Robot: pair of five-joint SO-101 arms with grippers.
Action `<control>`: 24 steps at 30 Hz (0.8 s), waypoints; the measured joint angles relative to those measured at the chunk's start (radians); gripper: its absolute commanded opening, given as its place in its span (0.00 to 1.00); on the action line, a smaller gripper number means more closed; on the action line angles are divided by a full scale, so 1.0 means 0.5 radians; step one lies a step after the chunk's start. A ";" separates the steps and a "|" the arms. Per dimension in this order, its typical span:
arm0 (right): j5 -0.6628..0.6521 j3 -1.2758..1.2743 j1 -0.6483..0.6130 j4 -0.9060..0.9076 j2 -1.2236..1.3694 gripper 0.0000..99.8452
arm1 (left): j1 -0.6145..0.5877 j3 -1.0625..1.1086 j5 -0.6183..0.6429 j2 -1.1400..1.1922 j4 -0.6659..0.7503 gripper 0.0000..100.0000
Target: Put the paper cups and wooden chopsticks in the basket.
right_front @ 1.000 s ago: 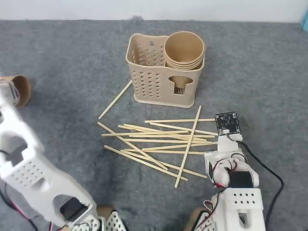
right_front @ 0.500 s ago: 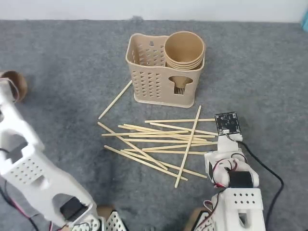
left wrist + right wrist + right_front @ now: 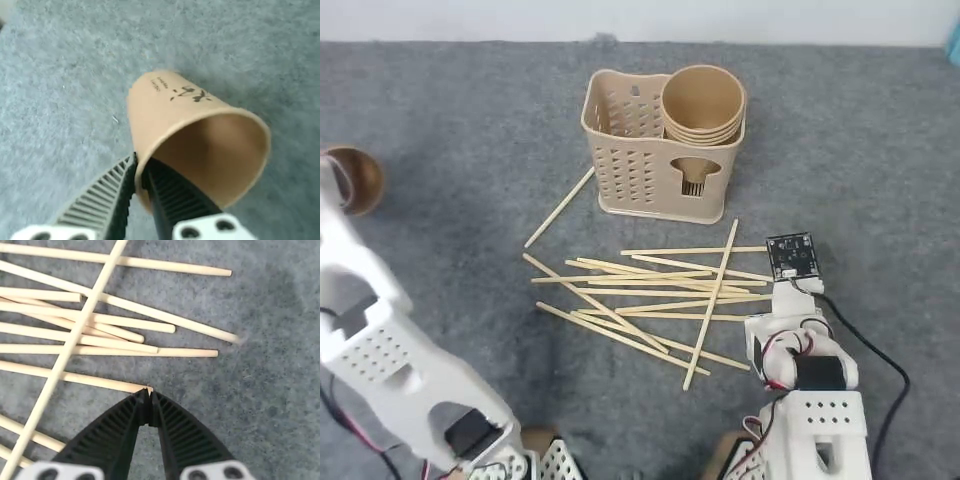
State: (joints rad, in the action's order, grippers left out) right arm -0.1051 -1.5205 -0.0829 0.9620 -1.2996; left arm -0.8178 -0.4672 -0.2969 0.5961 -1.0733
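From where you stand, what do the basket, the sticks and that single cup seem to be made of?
Basket: likely moulded plastic, smooth beige, with rows of slots in its walls.
Chopsticks: pale bare wood by the look, matte, thin and straight.
Cup: seemingly brown paper, matte, thin-walled, small print on its side.

White perforated arms (image 3: 380, 360), black ribbed fingers (image 3: 117, 432), small screws

A beige perforated basket (image 3: 620, 170) is standing upright near the tabletop's far edge, with a stack of brown paper cups (image 3: 703, 100) nesting in its right-hand end. A loose paper cup (image 3: 195, 135) is lying tipped sideways at the left edge (its wall pinched by the left gripper (image 3: 141, 165)). Pale wooden chopsticks (image 3: 660, 295) are lying scattered and crossing in front of the basket, with a single chopstick (image 3: 560, 207) lying apart, angled toward the basket's left side.
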 measured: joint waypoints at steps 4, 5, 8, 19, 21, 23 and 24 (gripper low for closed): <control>0.000 0.000 0.000 0.000 0.000 0.01 | 0.006 -0.304 0.150 0.000 -0.445 0.01; 0.000 0.000 0.000 0.000 0.000 0.01 | 0.006 -0.377 0.193 0.000 -0.543 0.01; 0.000 -0.015 0.000 -0.003 0.000 0.01 | 0.012 -0.552 0.270 0.000 -0.819 0.01; 0.000 -0.095 0.003 -0.092 0.000 0.01 | 0.123 -0.580 0.623 0.000 -1.277 0.01; 0.000 -0.095 0.000 -0.092 0.000 0.01 | 0.117 -0.497 0.697 0.000 -1.255 0.01; 0.000 -0.095 0.000 -0.092 0.000 0.01 | 0.120 -0.408 0.740 0.000 -1.172 0.01; 0.000 -0.095 0.000 -0.092 0.000 0.01 | 0.120 -0.371 0.749 -0.003 -1.138 0.01</control>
State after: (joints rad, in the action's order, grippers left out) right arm -0.1051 -1.5681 -0.0829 0.9160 -1.2996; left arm -0.7580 -0.6529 0.0775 0.5946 -1.6425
